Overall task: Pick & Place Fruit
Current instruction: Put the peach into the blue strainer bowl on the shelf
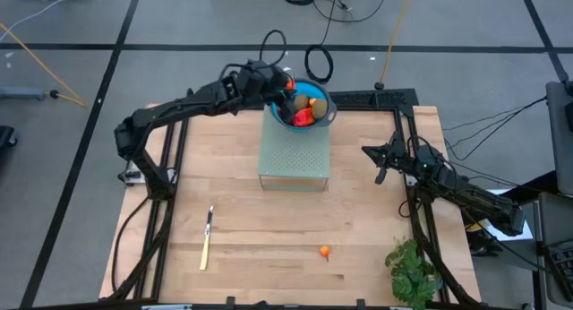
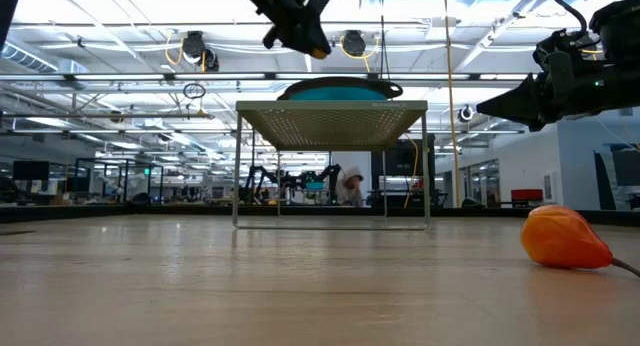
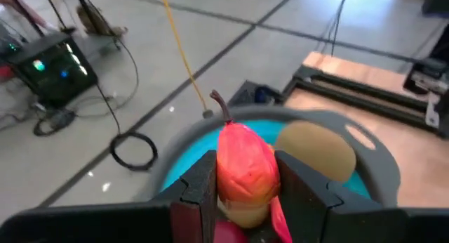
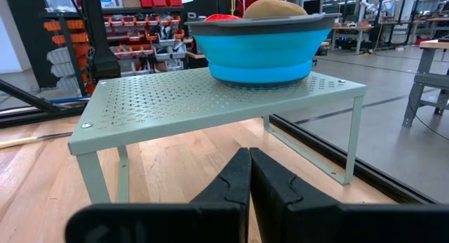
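Fruit pinched over the bowl, one orange piece left on the table

We judge the red-and-yellow piece (image 3: pixel 245 174) light, smooth and rigid, best squeezed across its middle, as the left gripper (image 3: pixel 245 190) does above the blue bowl (image 1: pixel 324 113), which holds other fruit (image 1: pixel 303 104) on the perforated green rack (image 1: pixel 294 158); the tiny orange piece (image 1: pixel 324 251) looks prone to roll on the wooden table (image 1: pixel 269 220), near the knife (image 1: pixel 207 238) and plant (image 1: pixel 414 270), while the right gripper (image 4: pixel 250 174) waits with fingers pressed together; beyond, we see an open workshop
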